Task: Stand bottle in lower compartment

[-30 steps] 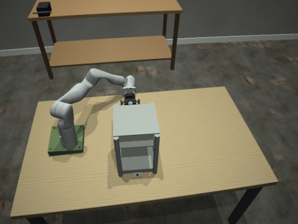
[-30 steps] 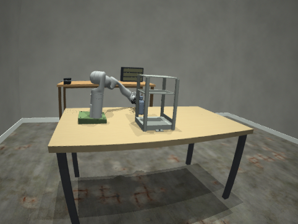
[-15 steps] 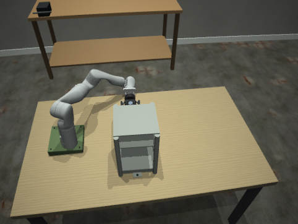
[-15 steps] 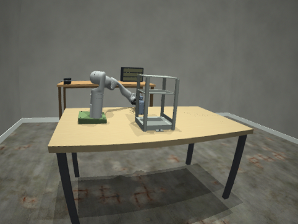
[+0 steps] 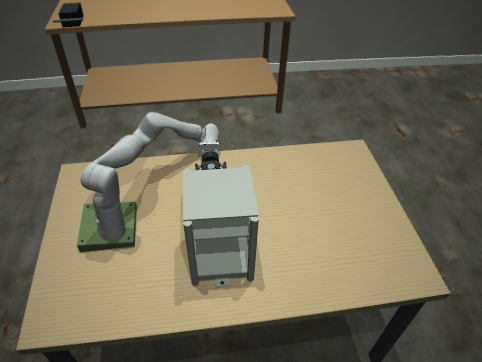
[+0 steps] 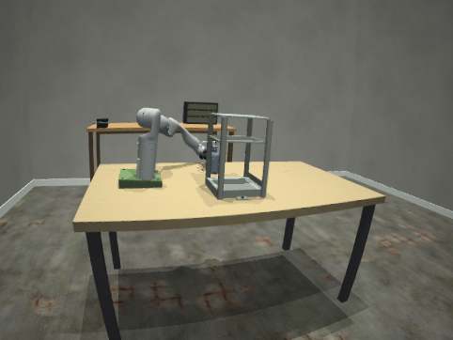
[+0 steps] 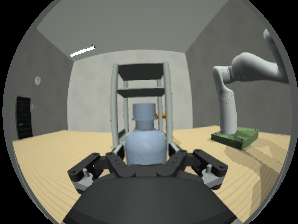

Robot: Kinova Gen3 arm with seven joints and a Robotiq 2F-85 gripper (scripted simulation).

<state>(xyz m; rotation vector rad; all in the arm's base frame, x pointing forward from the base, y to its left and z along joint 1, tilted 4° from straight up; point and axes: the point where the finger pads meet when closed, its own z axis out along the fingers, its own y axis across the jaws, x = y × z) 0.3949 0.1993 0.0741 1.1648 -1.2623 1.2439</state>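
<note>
A pale blue bottle (image 7: 145, 141) with a cap on top stands upright on the table, just behind the grey shelving unit (image 6: 239, 155). It also shows in the exterior view (image 6: 213, 160). My gripper (image 7: 146, 150) is open, with one finger on each side of the bottle's lower body and nothing gripped. In the top view the gripper (image 5: 211, 164) sits at the back edge of the shelving unit (image 5: 220, 220), and the bottle is mostly hidden under it. The lower compartment (image 5: 221, 255) is empty, with its open front facing away from the gripper.
The arm's green base plate (image 5: 107, 226) sits left of the shelf. A wooden side table (image 5: 170, 55) with a black box (image 5: 70, 14) stands behind on the floor. A small tag (image 5: 221, 283) lies at the shelf's front.
</note>
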